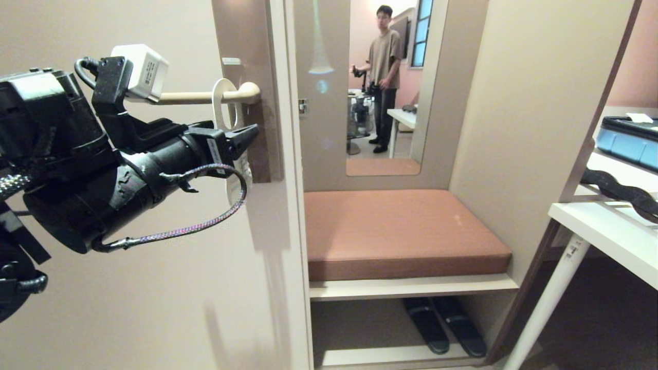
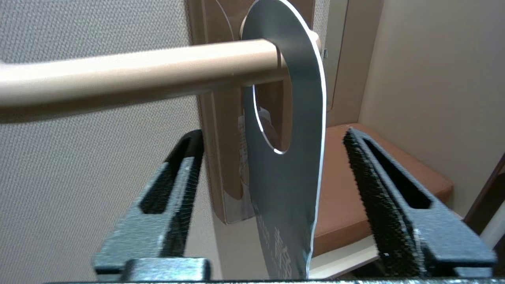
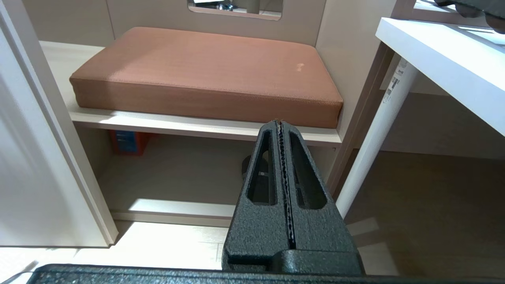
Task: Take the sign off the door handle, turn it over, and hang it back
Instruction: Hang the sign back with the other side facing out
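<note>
The sign is seen hung on the door handle, the lever passing through its round hole, close to the rounded elbow by the brownish plate. In the head view the sign is shown at a slant, with its white top loop over the lever and its lower part hidden behind the arm. In the left wrist view a bluish-grey face is turned toward the camera; some print is visible near the lower end but cannot be read.

The left gripper is held level just under the lever, pointed at the plate. Its jaws are spread wide, one finger on each side of the sign, and neither pad is touching it; nothing is gripped. In the head view the left gripper is placed at the sign's mid-height, right beside the plate.

The right gripper is seen only in its own wrist view, low and well apart from the door, pointed toward the bench with the brown cushion. Its fingers are pressed fully together with nothing between them.

A mirror above the bench shows a standing person. Dark slippers are lying on the shelf under the cushion. A white table is at the right.
</note>
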You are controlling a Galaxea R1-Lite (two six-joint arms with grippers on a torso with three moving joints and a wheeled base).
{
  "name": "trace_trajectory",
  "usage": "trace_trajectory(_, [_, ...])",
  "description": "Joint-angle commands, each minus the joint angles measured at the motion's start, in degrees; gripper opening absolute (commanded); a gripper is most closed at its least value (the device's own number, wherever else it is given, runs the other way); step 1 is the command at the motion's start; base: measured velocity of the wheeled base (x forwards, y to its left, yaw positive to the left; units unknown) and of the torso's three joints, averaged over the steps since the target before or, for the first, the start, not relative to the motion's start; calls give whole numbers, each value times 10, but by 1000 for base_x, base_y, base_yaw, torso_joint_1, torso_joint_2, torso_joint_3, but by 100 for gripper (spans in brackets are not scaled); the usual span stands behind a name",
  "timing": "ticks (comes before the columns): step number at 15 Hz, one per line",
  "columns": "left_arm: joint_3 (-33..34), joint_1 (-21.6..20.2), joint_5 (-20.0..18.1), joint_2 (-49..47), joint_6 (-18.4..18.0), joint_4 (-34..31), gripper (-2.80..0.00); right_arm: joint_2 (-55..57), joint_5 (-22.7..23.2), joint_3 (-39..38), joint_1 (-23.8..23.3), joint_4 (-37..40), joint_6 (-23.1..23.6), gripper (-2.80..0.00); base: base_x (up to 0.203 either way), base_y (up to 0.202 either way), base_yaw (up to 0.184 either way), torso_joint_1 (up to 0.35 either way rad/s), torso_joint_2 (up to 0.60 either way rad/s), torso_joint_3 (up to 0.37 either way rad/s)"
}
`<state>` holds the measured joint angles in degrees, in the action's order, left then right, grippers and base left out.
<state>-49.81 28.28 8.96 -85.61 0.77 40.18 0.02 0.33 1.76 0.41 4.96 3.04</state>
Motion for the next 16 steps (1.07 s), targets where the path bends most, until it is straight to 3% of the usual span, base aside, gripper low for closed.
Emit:
trace_trajectory(1, [7, -1, 1, 9, 1, 2, 0, 0, 0, 0, 0, 0, 0, -280, 0, 0, 0, 0, 0, 0])
trace_trajectory(9, [121, -32, 0, 102, 4, 2, 0, 0, 0, 0, 0, 0, 0, -280, 0, 0, 0, 0, 0, 0])
trace_trajectory(16, [127, -42, -2, 112, 1, 2, 0, 0, 0, 0, 0, 0, 0, -280, 0, 0, 0, 0, 0, 0])
